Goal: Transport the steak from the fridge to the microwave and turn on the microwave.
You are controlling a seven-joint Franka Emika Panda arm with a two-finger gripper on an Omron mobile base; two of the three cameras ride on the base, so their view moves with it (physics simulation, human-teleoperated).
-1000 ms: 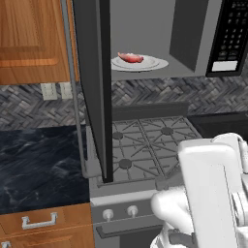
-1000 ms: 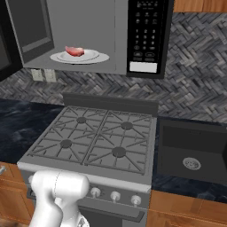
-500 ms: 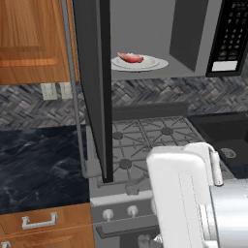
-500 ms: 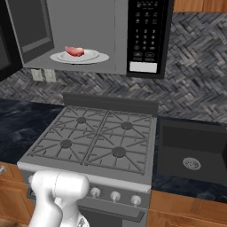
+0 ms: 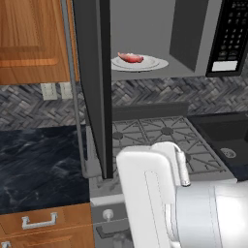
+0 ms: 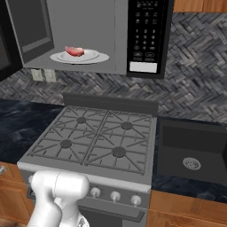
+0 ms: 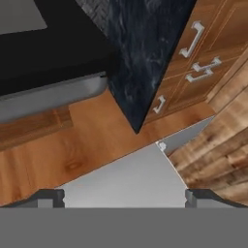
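Note:
The steak [image 5: 131, 57] [image 6: 74, 51] is a small red-pink slab lying on a white plate [image 5: 156, 63] [image 6: 100, 58] inside the microwave [image 5: 231, 34] [image 6: 146, 35]. The microwave hangs above the stove with its dark door [image 5: 94, 87] swung wide open to the left. Its black keypad panel is on the right. My gripper [image 7: 125, 197] is near the open microwave door, pointing sideways to the left, past the counter. Its fingertips [image 7: 48, 196] stand wide apart, open, with nothing between them. The fridge is in view, beyond the end of the counter.
A gas stove [image 6: 97, 142] with grates sits under the microwave, and a dark sink [image 6: 191, 150] lies to its right. Black marble counter [image 5: 38, 160] [image 7: 140, 43] lies to its left, above wooden drawers [image 7: 203, 63]. My white arm [image 5: 164, 203] is folded low in front of the stove.
My arm's large white link has swung leftward across the left base view. The steak, plate and microwave door have not moved.

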